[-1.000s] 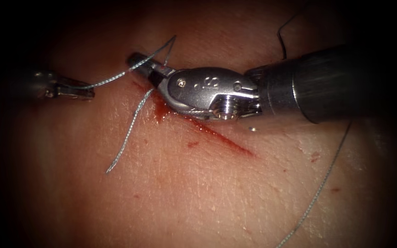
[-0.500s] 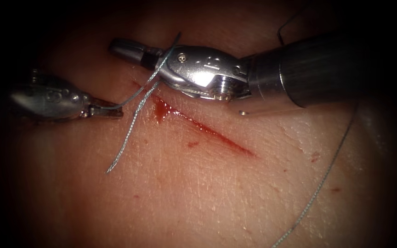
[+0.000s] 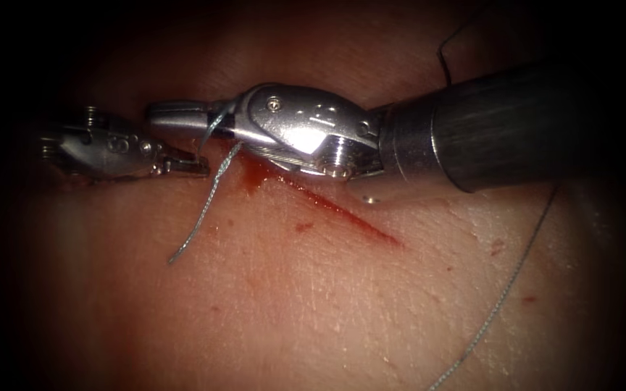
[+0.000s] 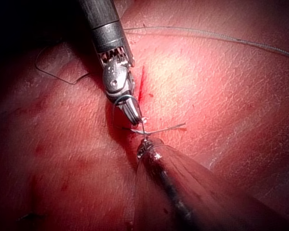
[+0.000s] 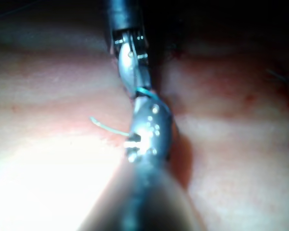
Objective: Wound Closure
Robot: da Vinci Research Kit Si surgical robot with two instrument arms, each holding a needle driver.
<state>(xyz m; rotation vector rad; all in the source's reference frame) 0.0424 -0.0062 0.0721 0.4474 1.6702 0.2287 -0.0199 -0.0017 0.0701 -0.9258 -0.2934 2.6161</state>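
The cut (image 3: 342, 213) runs diagonally across the tissue (image 3: 313, 304), with red fluid (image 3: 255, 174) at its upper left end. My right tool (image 3: 161, 114) lies over that end, pointing left, jaws shut. The thread (image 3: 211, 129) is looped around these jaws; the loop (image 4: 121, 100) also shows in the left wrist view. My left tool (image 3: 195, 169) sits left of the cut, jaws shut on the strand that rises to the loop. A short thread tail (image 3: 201, 213) trails down-left from the cut onto the tissue. The two tools' tips nearly meet (image 5: 144, 94).
A long strand of thread (image 3: 508, 286) lies across the tissue right of the cut and runs under the right shaft (image 3: 501, 130). A dark curl of thread (image 3: 443, 58) sits behind that shaft.
The left tool has moved right, toward the cut's upper end. The right tool has slid left and slightly down, and the strand between them has shortened into a tight loop around the right jaws.
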